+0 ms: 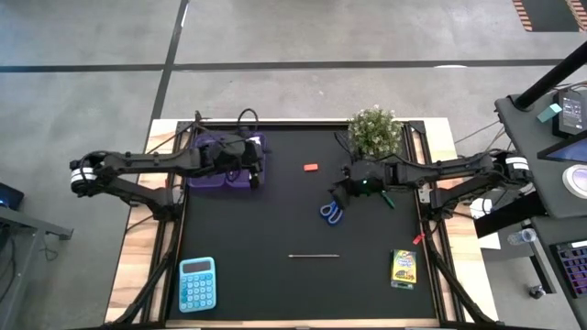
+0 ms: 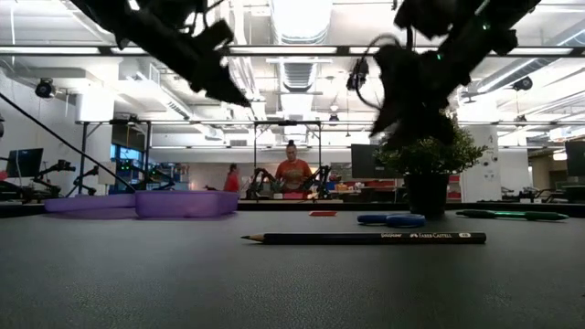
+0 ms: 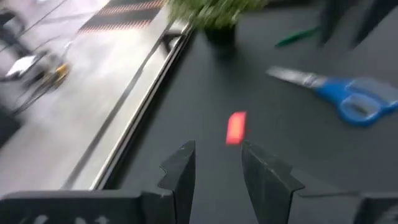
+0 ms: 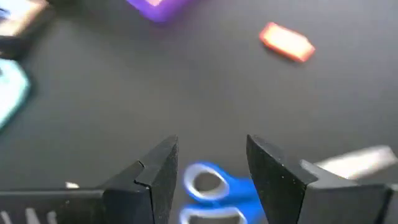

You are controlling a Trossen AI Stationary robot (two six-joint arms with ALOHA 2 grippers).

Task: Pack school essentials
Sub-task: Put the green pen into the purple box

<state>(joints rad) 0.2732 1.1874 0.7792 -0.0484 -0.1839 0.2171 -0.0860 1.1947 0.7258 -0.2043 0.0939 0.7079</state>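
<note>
The right pincer is held spread and empty above the blue-handled scissors, which lie flat mid-table just beside it. The left pincer, parted with nothing between its fingers, is seemingly poised over the translucent purple case, with the small red eraser lying apart between the arms.

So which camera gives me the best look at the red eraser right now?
The left wrist view: the red eraser lies unobstructed just ahead of the left hand. The right wrist view shows it farther off, the high view tiny, the low view only edge-on.

Grey floor around the table; bright ceiling lights, a person at distant benches
</note>
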